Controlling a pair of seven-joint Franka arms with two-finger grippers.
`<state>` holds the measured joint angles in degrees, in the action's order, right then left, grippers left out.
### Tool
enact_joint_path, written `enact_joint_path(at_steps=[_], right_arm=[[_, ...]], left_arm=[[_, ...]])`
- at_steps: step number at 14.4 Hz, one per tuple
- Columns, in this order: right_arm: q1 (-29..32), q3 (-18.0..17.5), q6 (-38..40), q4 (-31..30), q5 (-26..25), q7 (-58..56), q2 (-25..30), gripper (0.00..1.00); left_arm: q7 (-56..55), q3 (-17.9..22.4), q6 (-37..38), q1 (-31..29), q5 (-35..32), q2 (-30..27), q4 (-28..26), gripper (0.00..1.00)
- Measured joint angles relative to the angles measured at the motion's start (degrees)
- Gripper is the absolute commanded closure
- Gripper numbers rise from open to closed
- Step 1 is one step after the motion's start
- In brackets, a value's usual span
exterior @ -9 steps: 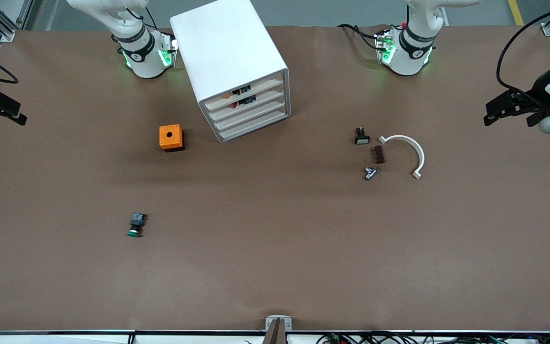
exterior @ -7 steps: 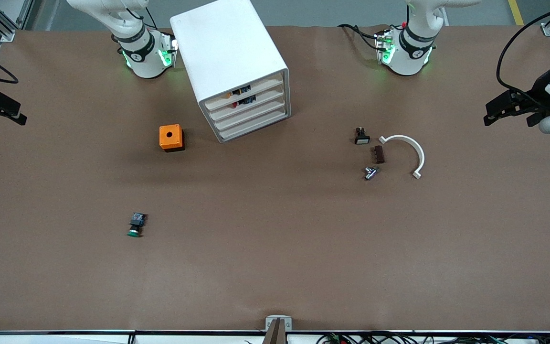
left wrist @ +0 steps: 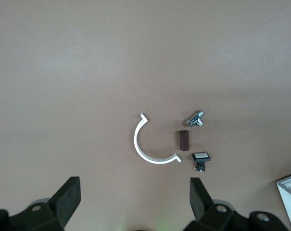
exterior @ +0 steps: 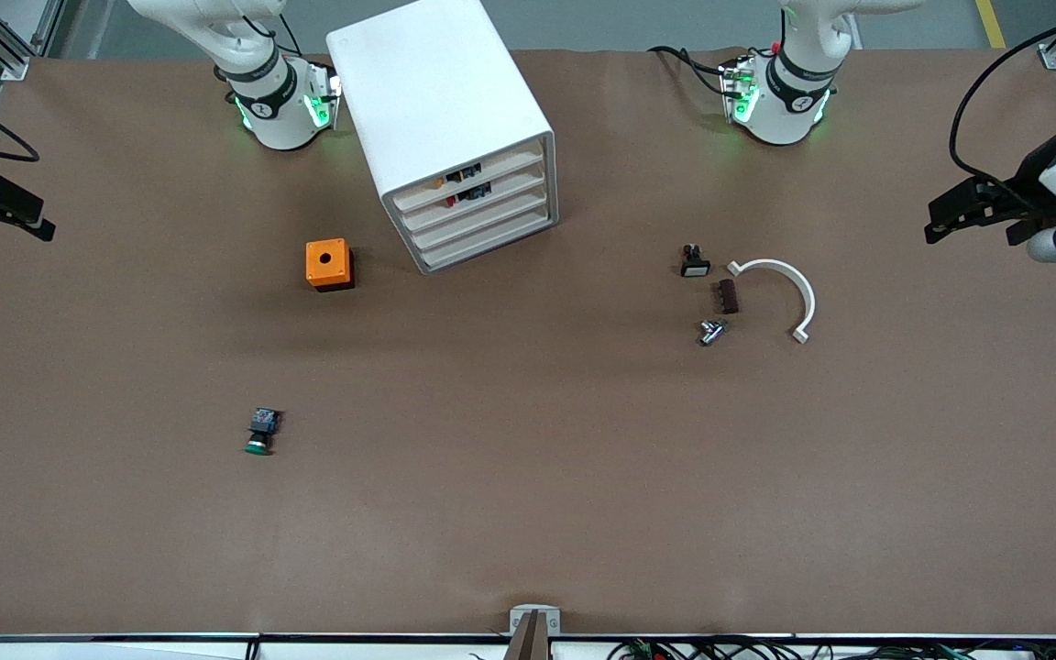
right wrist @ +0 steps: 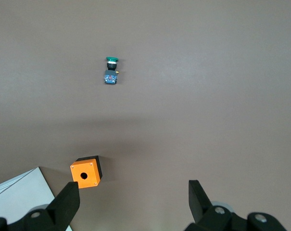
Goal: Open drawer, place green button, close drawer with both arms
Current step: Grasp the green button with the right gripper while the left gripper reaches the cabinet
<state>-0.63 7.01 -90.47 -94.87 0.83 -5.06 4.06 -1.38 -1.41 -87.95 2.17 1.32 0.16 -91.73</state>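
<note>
orange box, white clip

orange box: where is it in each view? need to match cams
Front view: orange box on the table beside the cabinet, toward the right arm's end.
Left wrist view: not in it; only a cabinet corner shows at the edge.
Right wrist view: orange box near the bottom edge, next to the cabinet corner, hole up.
Shared landmark: the green button, seen in the front and right wrist views.

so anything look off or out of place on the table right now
Nothing is damaged or spilled. The cabinet sits skewed to the table edge, all drawers shut. The green button lies on its side, alone toward the right arm's end. Both grippers hang open, the left gripper and the right gripper.
</note>
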Motion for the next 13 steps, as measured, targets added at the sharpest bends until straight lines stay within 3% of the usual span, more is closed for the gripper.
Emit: enact_joint_path(at_steps=[6, 13], right_arm=[[-1.8, -0.7, -7.8, -4.0, 0.1, 2.2, -3.8, 0.0], [-6.4, -0.9, -15.5, -4.5, 0.6, 14.8, -15.1, 0.0]], left_arm=[[-0.9, -0.3, 0.0, 0.7, 0.0, 8.2, -0.4, 0.0], [-16.7, -0.7, -0.8, 5.8, 0.1, 20.5, -0.4, 0.0]])
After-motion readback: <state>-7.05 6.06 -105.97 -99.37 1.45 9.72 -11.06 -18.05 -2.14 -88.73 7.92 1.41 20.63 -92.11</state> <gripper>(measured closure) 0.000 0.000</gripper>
